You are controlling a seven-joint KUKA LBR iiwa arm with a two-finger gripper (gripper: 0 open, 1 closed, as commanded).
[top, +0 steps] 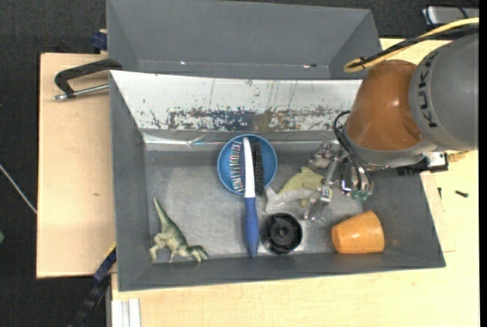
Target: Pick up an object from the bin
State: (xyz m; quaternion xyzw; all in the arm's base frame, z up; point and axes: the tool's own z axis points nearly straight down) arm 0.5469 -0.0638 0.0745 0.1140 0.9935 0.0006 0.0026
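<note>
Fingers (323, 195) stand apart, low in the right half of the bin (125, 181), at the right end of a pale yellow-green crumpled thing (301, 182) lying mid-floor. Near it: orange cup (358, 233) on its side, black round cap (281, 233), blue brush (249, 200).

Brush (249, 200) lies across disc (227, 166) (dinosaur (173, 242) well left).

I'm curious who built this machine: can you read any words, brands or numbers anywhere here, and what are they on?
"KUKA": dark letters running sideways on the grey arm casing.
No lettering can be made out on the blue disc, the brush, the orange cup or the toy dinosaur.
</note>
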